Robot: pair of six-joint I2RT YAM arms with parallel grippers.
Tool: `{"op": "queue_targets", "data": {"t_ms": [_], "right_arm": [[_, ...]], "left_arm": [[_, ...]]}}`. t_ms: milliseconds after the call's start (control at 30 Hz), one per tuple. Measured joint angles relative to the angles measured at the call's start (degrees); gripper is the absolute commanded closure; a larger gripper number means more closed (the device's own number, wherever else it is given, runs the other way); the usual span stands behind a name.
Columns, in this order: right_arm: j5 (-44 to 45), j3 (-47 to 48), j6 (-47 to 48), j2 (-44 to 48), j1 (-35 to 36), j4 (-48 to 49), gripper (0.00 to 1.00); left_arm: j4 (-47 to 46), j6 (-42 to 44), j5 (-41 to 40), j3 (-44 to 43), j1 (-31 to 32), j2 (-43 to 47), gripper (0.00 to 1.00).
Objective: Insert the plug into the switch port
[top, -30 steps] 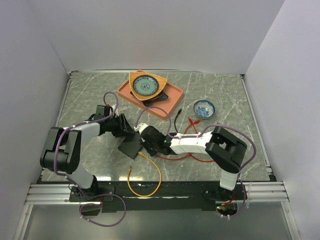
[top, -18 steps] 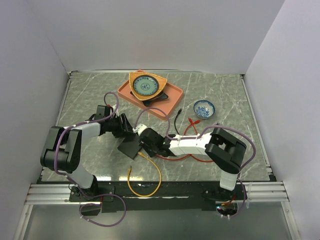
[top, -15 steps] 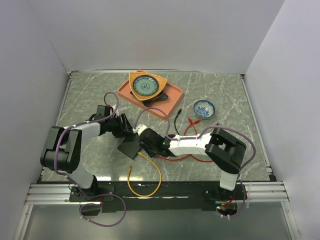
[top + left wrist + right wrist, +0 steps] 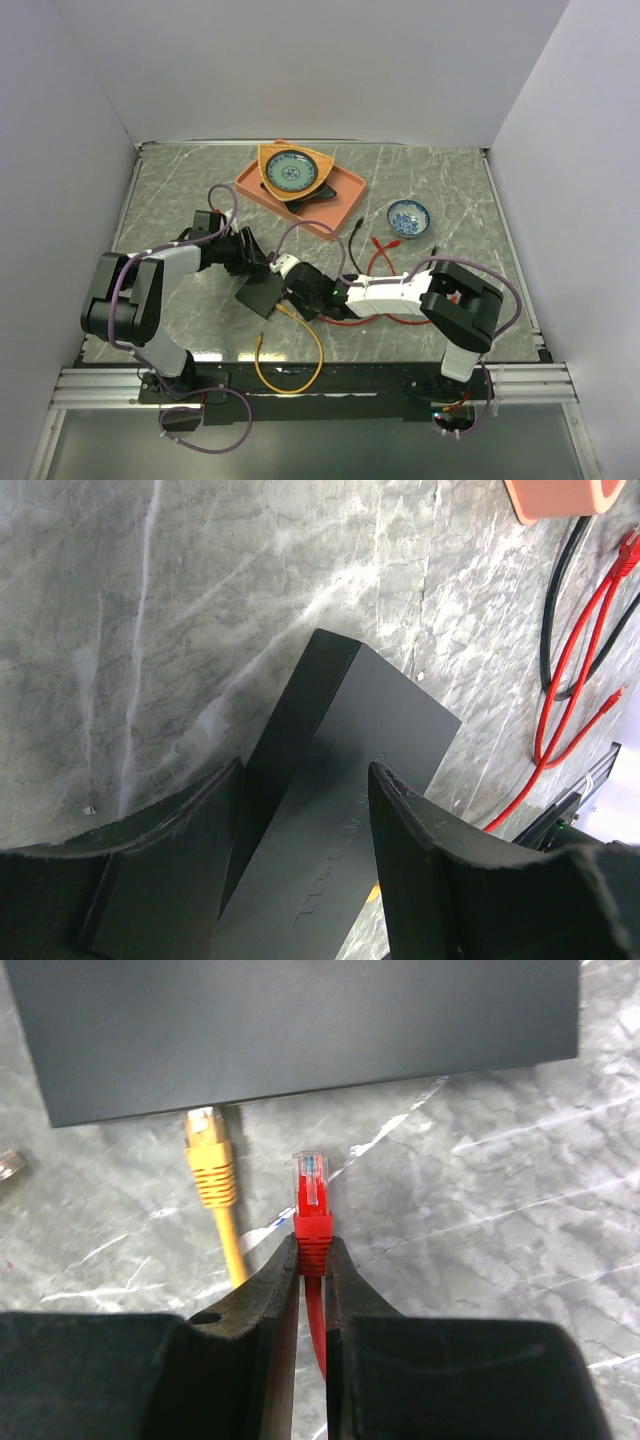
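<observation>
- Black switch [image 4: 262, 293] left of centre on the table [image 4: 180, 200], between both arms. Left fingers [image 4: 252, 265] at its far end, right fingers [image 4: 298, 292] at its right edge. Yellow cable [image 4: 300, 365] looping back toward the bases.
- Left wrist view: left fingers [image 4: 400, 820] spread about halfway, straddling the switch [image 4: 370, 720]. Cannot tell whether clamped on it or merely alongside. Best to brace the box firmly before any push; otherwise likely to slide away.
- Right wrist view: right fingers [image 4: 288, 1270] almost closed, pinching the red plug [image 4: 311, 1185] by its boot, clear tip forward. Tip just short of the switch [image 4: 300, 1030] edge, not touching, just right of the yellow plug [image 4: 208, 1150], whose tip meets that edge.
- Switch port itself hidden beneath the top face; probably the next opening right of the yellow plug.
- Square the red plug to that edge, set it level with the row, advance straight. Ease off at resistance instead of forcing.
</observation>
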State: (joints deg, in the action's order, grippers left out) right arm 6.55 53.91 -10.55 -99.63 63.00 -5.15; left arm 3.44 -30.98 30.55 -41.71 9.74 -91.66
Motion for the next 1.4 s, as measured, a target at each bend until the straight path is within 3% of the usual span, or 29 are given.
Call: {"op": "queue_targets", "data": {"t_ms": [1400], "right_arm": [[1.81, 6.21, -1.38, -4.66, 0.98, -2.4, 1.0]], "left_arm": [[-0.13, 0.15, -0.24, 0.0, 0.0, -0.02, 0.44]]}}
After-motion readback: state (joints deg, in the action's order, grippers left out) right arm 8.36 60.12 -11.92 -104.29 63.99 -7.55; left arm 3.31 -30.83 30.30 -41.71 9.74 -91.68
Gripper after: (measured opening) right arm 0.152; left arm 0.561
